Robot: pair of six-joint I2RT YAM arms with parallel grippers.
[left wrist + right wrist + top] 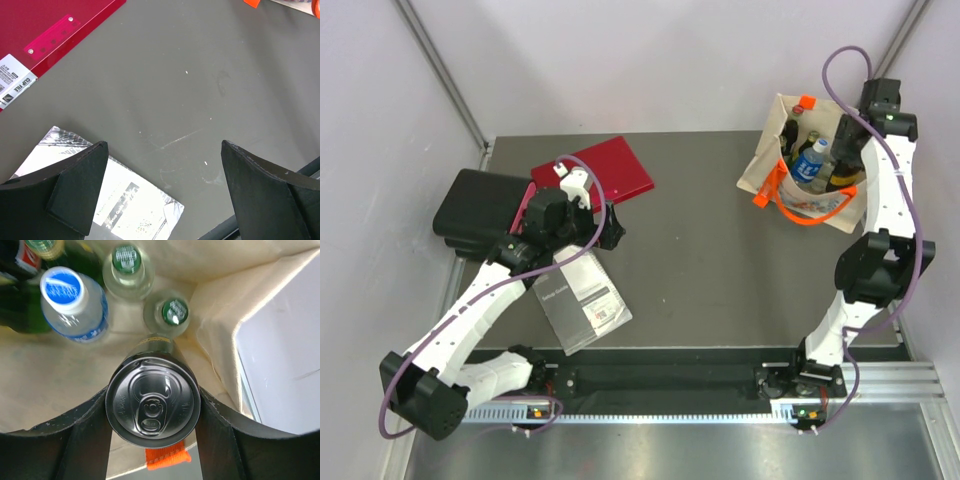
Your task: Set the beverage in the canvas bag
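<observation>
The beverage, a black can (152,402) seen from its pull-tab top, is held upright in my right gripper (152,415), shut on its sides. It hangs inside the mouth of the beige canvas bag (220,315), whose orange tab (167,457) shows just below. In the top view the right gripper (845,165) reaches down into the canvas bag (765,165) at the table's far right. My left gripper (165,190) is open and holds nothing, hovering over the grey tabletop. In the top view the left gripper (610,228) sits at the left.
Inside the bag stand a blue-capped water bottle (65,290), two green-capped bottles (127,262) and darker bottles at the far left. A red clip file (610,170), a black case (475,205) and a white booklet (582,300) lie on the table's left half.
</observation>
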